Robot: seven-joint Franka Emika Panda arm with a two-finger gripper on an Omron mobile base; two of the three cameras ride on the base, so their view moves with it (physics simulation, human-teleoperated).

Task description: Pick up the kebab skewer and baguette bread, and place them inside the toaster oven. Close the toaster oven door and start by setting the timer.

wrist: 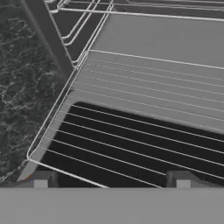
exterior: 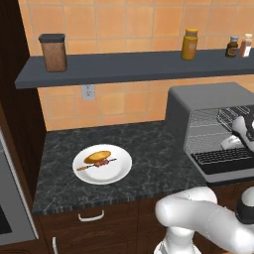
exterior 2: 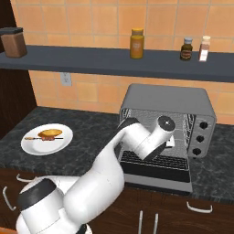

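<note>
The baguette bread (exterior: 97,157) (exterior 2: 50,133) lies on a white plate (exterior: 116,171) (exterior 2: 34,146) on the dark counter, left of the arm. The kebab skewer (exterior: 99,164) (exterior 2: 43,138) lies beside it on the same plate. The grey toaster oven (exterior: 208,99) (exterior 2: 164,98) stands to the right. Its toaster oven door (exterior: 223,161) (exterior 2: 155,169) is folded down flat. My gripper (wrist: 111,181) (exterior: 243,131) hangs at the oven's mouth, over the wire rack (wrist: 144,100) and the dark door. It is open, fingertips (wrist: 41,179) wide apart, nothing between them.
A dark shelf (exterior: 124,67) runs above the counter with a brown canister (exterior: 53,52), an orange jar (exterior: 189,44) and two small spice bottles (exterior: 231,47). The oven's knobs (exterior 2: 199,137) line its right front. A wall outlet (exterior: 88,92) sits behind the plate.
</note>
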